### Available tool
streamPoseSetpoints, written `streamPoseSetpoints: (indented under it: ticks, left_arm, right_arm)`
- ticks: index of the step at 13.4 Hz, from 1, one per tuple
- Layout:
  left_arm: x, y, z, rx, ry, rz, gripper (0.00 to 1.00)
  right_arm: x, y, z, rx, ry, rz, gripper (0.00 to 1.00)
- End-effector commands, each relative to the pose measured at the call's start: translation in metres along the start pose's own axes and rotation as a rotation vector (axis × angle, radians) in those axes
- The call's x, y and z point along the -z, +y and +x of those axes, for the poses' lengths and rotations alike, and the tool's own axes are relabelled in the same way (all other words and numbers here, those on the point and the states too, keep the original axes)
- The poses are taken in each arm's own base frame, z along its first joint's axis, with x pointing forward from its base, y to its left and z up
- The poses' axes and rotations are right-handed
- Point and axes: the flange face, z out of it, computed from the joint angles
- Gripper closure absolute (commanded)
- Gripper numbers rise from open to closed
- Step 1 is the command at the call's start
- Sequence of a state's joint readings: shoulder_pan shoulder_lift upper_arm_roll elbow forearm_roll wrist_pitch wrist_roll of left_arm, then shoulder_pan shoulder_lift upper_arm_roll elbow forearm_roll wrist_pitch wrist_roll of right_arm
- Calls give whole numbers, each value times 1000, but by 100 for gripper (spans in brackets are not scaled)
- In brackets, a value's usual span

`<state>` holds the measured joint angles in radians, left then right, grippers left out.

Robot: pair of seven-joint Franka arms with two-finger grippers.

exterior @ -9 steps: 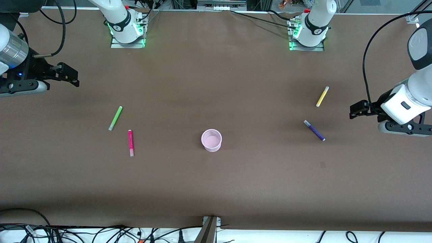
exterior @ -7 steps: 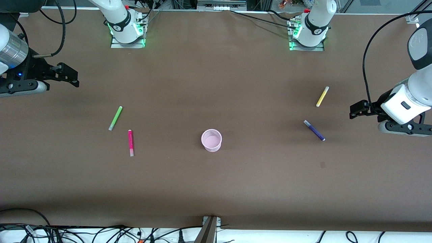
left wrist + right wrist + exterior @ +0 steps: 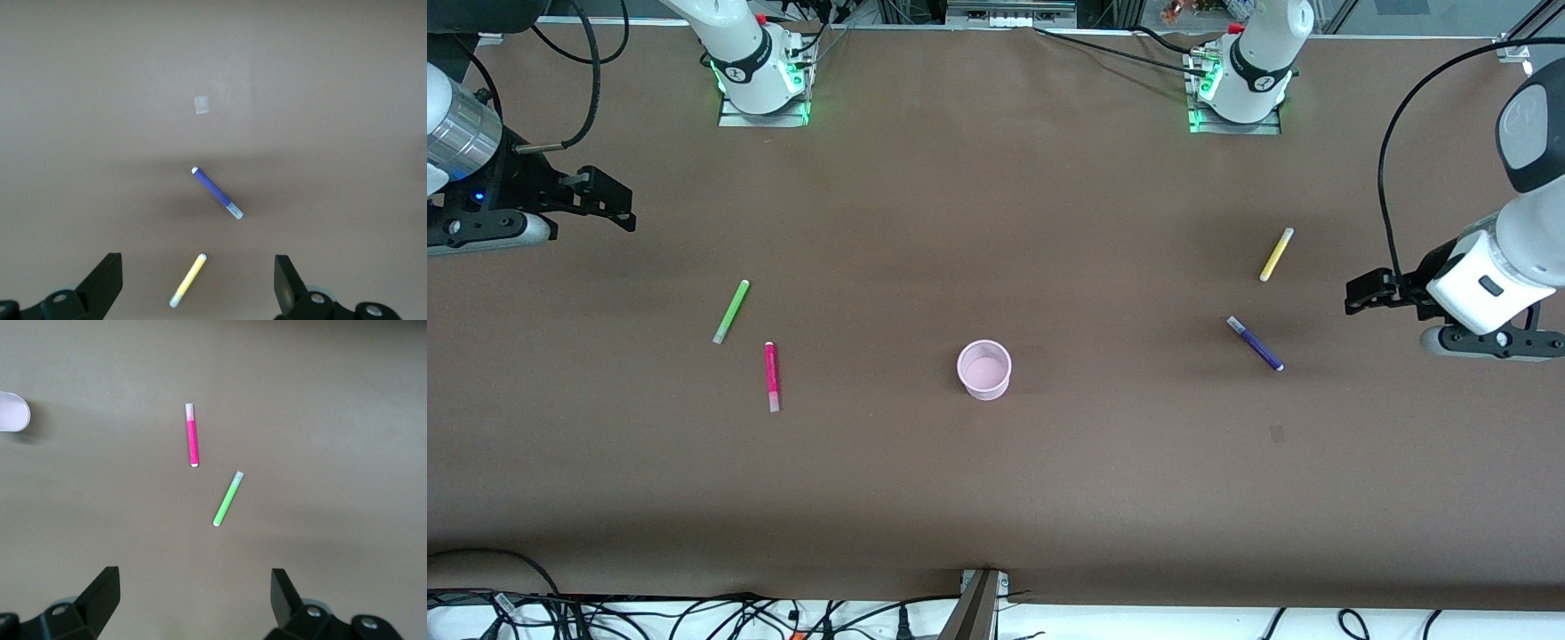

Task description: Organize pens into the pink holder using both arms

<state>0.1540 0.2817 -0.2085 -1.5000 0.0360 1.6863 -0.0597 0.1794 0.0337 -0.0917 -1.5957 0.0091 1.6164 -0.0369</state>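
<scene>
Pens: four; pink holder: one

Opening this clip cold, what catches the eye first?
A pink cup stands alone mid-table with nothing in it. Green and pink pens lie toward the right arm's end, yellow and purple toward the left arm's. Both grippers, right and left, hover open at the table's ends.

The front view looks down from high across the whole surface toward the bases, while each wrist view looks down from above one end, sharing no pen.
</scene>
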Motion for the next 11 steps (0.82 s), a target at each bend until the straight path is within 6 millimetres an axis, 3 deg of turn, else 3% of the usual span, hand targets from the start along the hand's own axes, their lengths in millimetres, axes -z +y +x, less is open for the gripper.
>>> streamPoseSetpoints:
  ticks: [1, 5, 8, 11]
  left_arm:
    - [-43, -3, 17, 58, -59, -23, 0]
    - [-121, -9, 26, 266, -77, -26, 0]
    - [-183, -7, 15, 424, -34, -32, 0]
    - [-230, -6, 1, 537, 1, -44, 0]
  right_arm:
    - [4, -1, 1, -3, 8, -6, 0]
    - [4, -1, -1, 0, 1, -3, 0]
    - [5, -3, 0, 3, 8, -3, 0]
    - [4, -2, 1, 0, 8, 0, 0]
